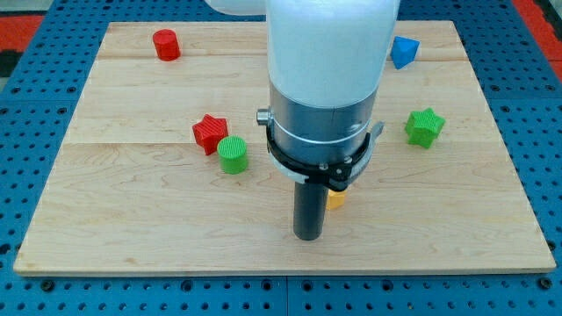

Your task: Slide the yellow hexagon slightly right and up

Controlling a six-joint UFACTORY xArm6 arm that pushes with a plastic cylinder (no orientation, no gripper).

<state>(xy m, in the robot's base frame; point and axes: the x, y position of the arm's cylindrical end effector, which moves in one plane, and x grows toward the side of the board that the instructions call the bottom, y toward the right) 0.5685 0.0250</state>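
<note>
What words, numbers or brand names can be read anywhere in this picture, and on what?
None: no word, number, label or sign shows anywhere.
The arm is plain white and grey, unmarked.
The board is bare wood.
The blocks carry no print: red cylinder, red star, green cylinder, green star, blue block, and the yellow hexagon, mostly hidden just right of my tip.

No legible text, labels, brands, numbers or signs anywhere: none on the wooden board (132, 211), the coloured blocks or the arm housing (325, 79).
</note>
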